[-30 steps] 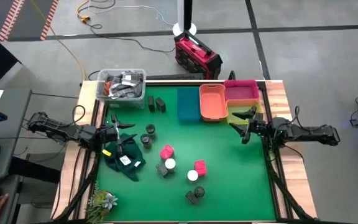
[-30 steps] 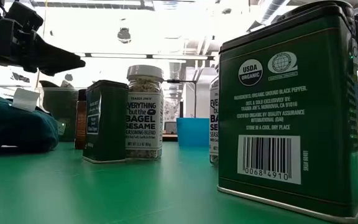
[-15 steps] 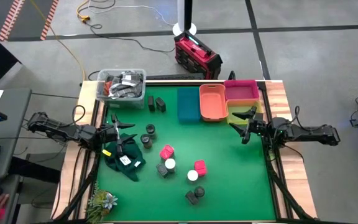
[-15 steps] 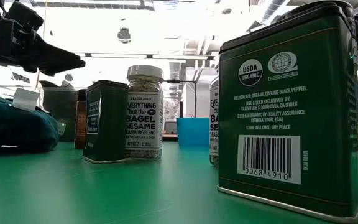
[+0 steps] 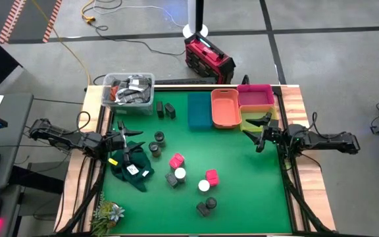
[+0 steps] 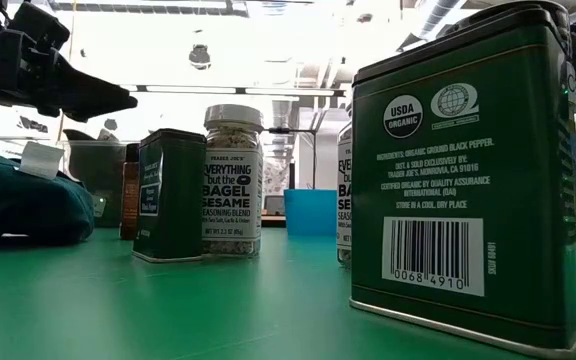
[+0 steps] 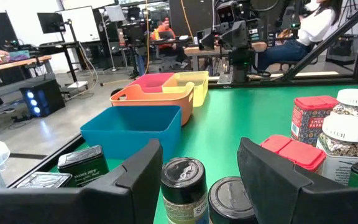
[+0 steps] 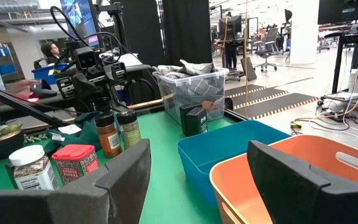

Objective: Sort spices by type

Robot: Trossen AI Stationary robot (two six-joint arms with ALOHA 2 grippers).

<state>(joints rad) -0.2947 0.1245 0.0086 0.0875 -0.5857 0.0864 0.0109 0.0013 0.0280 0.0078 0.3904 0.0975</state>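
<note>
The spices stand scattered on the green mat. There are two dark tins at the far side and two dark round jars left of the middle. Red boxes, white-capped jars and more dark tins stand toward the near edge. My left gripper hovers open and level at the left edge, above a dark green cloth, with the round jars farther off beyond its fingers. My right gripper hovers open at the right edge beside the bins, holding nothing.
Blue, orange, pink and yellow bins line the far right of the mat. A clear tub of clutter sits at the far left corner. A small plant stands at the near left corner. Open mat lies at the near right.
</note>
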